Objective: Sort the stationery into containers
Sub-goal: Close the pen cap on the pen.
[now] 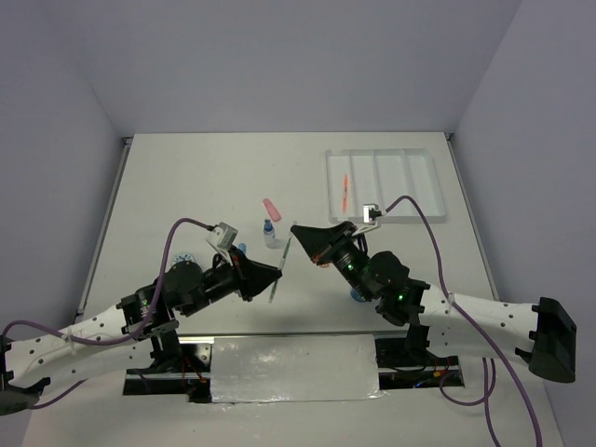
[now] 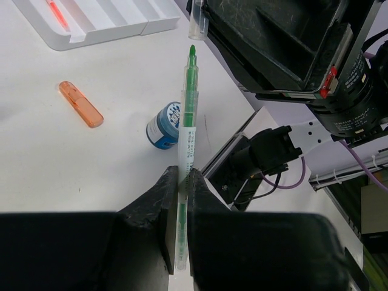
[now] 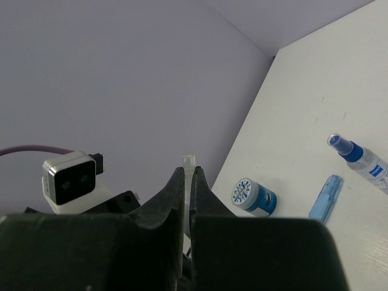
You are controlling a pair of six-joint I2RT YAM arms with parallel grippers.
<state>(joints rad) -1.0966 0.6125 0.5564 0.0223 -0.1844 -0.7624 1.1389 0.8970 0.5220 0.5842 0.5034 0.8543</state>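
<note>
My left gripper (image 1: 277,273) (image 2: 183,176) is shut on a whitish pen (image 2: 190,115) (image 1: 286,251) with a green tip, held above the table and pointing at the right gripper. My right gripper (image 1: 294,229) (image 3: 186,176) is shut on the pen's clear cap (image 3: 188,162) (image 2: 198,24), just beyond the tip and apart from it. The white tray (image 1: 384,152) (image 2: 109,37) lies at the far right with an orange pen (image 1: 346,191) (image 2: 56,11) in its left compartment.
On the table lie a pink capsule (image 1: 270,206) (image 2: 80,103), a blue-capped bottle (image 1: 270,233) (image 3: 357,160), a blue capsule (image 3: 324,197) and two blue jars (image 2: 165,124) (image 3: 253,195). One jar (image 1: 357,296) sits under the right arm, near the front edge.
</note>
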